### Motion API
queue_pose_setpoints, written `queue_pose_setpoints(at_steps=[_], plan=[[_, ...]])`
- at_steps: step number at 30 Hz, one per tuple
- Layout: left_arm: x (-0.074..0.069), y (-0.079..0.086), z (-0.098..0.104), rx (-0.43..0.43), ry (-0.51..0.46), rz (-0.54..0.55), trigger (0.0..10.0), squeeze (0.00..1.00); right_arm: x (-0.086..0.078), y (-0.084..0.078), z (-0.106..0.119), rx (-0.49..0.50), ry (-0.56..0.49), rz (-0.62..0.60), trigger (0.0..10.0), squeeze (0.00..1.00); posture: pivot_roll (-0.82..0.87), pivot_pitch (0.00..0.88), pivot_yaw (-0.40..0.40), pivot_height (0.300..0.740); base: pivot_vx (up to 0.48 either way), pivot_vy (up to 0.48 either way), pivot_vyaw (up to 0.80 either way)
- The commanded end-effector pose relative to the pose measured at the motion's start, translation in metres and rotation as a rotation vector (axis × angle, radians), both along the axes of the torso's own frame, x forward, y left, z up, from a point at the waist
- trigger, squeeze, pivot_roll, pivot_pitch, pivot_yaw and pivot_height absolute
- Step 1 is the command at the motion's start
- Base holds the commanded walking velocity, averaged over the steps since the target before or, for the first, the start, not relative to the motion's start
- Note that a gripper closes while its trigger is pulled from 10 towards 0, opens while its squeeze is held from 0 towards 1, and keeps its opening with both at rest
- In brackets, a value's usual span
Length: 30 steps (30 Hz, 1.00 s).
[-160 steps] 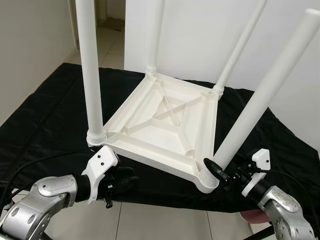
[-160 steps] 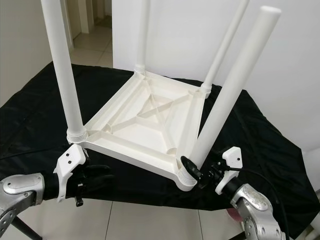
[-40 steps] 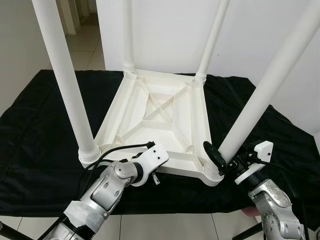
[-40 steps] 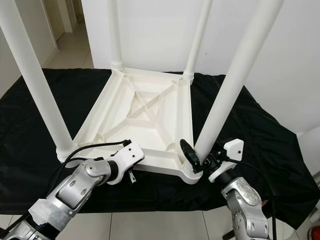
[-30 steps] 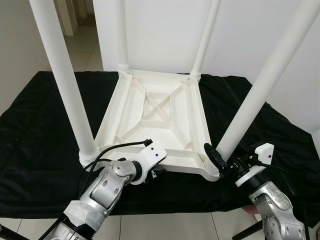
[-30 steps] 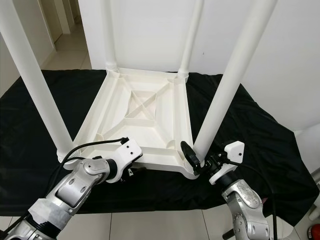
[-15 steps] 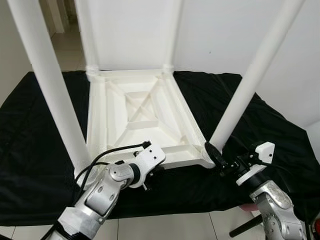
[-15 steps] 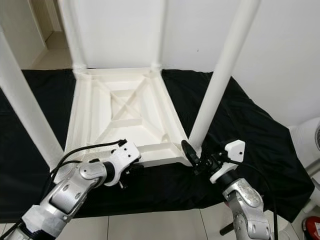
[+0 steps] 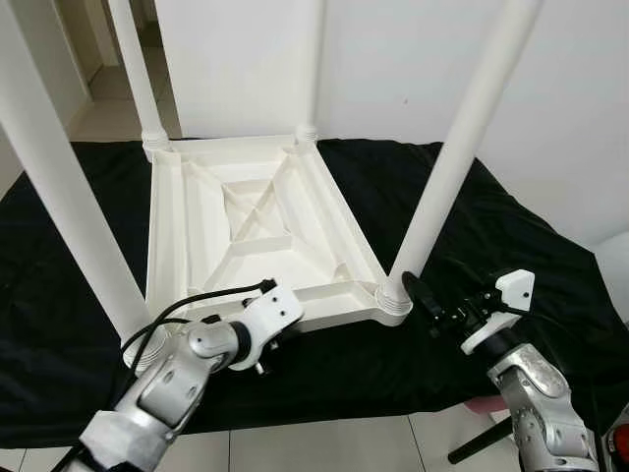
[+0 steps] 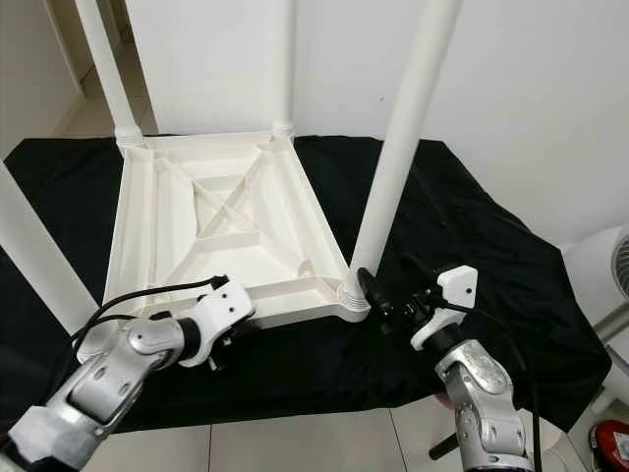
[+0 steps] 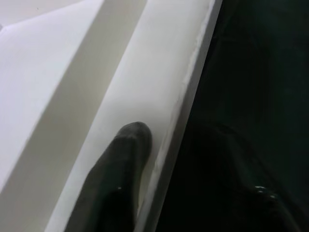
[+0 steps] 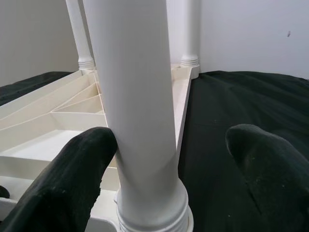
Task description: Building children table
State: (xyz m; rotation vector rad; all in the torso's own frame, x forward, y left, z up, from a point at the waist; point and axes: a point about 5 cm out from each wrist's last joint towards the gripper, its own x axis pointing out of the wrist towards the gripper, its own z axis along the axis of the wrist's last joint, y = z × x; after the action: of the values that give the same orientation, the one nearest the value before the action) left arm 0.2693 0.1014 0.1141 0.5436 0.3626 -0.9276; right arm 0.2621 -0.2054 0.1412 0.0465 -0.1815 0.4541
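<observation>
The white plastic children's table (image 9: pixel 329 298) lies upside down on a black cloth (image 9: pixel 482 221), with its legs pointing up. My left gripper (image 9: pixel 267 356) is at the table's near rim. In the left wrist view one black finger (image 11: pixel 120 174) rests against the white rim, and the other hangs over the cloth; the gripper is open. My right gripper (image 9: pixel 425 303) is open around the base of the near right leg (image 9: pixel 447 172). In the right wrist view one fingertip (image 12: pixel 84 169) touches that leg (image 12: pixel 140 96), while the other (image 12: pixel 263 164) stands well clear of it.
The near left leg (image 9: pixel 69 206) rises close to my left arm, and two far legs (image 9: pixel 138 69) stand by the white wall. The cloth's front edge drops to tiled floor. A white fan (image 10: pixel 609 280) and a red object (image 10: pixel 614 442) are at the right.
The view has shifted, and the table has turned on the cloth, its far end swinging left. The left gripper stays at the near rim. The right gripper stays by the near right leg.
</observation>
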Motion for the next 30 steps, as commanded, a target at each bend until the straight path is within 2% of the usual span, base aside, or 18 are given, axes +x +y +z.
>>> queue_pose_setpoints(at_steps=[1,4,5,6,7,10,11,16,18,19,25,26,27,30], plan=[[-0.007,-0.009,0.005,-0.053,0.018,-0.057,10.0,1.00,0.003,-0.004,-0.001,-0.015,0.009,-0.019,10.0,0.00,-0.04,0.000,-0.044,0.740,0.000,0.000,0.00],[-0.010,-0.014,0.008,-0.081,0.017,-0.074,10.0,1.00,0.004,-0.004,-0.001,-0.017,0.016,-0.011,10.0,0.00,-0.04,0.000,-0.044,0.740,0.000,0.000,0.00],[-0.012,-0.018,0.010,-0.112,0.025,-0.091,10.0,0.00,0.005,-0.002,-0.001,-0.021,0.020,0.007,10.0,0.00,-0.04,0.000,-0.045,0.740,0.000,0.000,0.00],[-0.013,-0.023,0.014,-0.150,0.027,-0.098,10.0,0.00,0.006,-0.001,-0.002,-0.029,0.023,0.018,10.0,0.00,-0.04,0.000,-0.047,0.740,0.000,0.000,0.00],[-0.014,-0.031,0.023,-0.225,0.007,-0.114,10.0,0.00,0.009,0.001,-0.003,-0.042,0.025,0.035,10.0,0.00,-0.04,0.000,-0.048,0.740,0.000,0.000,0.00],[-0.016,-0.039,0.034,-0.315,-0.002,-0.129,10.0,0.00,0.012,0.003,-0.003,-0.049,0.022,0.041,10.0,0.00,-0.04,0.000,-0.050,0.740,0.000,0.000,0.00],[-0.016,-0.039,0.034,-0.315,-0.002,-0.129,10.0,0.00,0.012,0.003,-0.003,-0.049,0.022,0.041,10.0,0.00,-0.04,0.000,-0.050,0.740,0.000,0.000,0.00],[-0.017,-0.052,0.055,-0.446,-0.017,-0.139,10.0,0.00,0.021,0.006,-0.001,-0.056,0.026,0.066,10.0,0.00,-0.04,0.000,-0.062,0.740,0.000,0.000,0.00],[-0.018,-0.054,0.058,-0.469,-0.015,-0.141,10.0,0.00,0.023,0.006,-0.001,-0.057,0.030,0.074,10.0,0.00,-0.04,0.000,-0.062,0.740,0.000,0.000,0.00],[-0.017,-0.058,0.063,-0.489,-0.030,-0.137,10.0,0.00,0.026,0.008,-0.002,-0.057,0.040,0.094,10.0,1.00,-0.04,0.000,-0.068,0.740,0.000,0.000,0.00],[-0.013,-0.062,0.071,-0.509,-0.081,-0.130,10.0,0.00,0.033,0.015,-0.005,-0.065,0.063,0.129,10.0,1.00,-0.05,0.000,-0.079,0.740,0.000,0.000,0.00],[-0.011,-0.063,0.074,-0.525,-0.086,-0.119,10.0,0.00,0.035,0.019,-0.007,-0.067,0.069,0.141,10.0,0.11,-0.05,0.000,-0.083,0.740,0.000,0.000,0.00],[-0.008,-0.064,0.076,-0.538,-0.089,-0.106,10.0,0.00,0.037,0.022,-0.009,-0.070,0.078,0.155,10.0,0.00,-0.05,0.000,-0.086,0.740,0.000,0.000,0.00],[-0.004,-0.066,0.083,-0.559,-0.083,-0.092,10.0,0.00,0.040,0.033,-0.012,-0.071,0.086,0.195,10.0,0.00,-0.06,0.000,-0.092,0.740,0.000,0.000,0.00]])
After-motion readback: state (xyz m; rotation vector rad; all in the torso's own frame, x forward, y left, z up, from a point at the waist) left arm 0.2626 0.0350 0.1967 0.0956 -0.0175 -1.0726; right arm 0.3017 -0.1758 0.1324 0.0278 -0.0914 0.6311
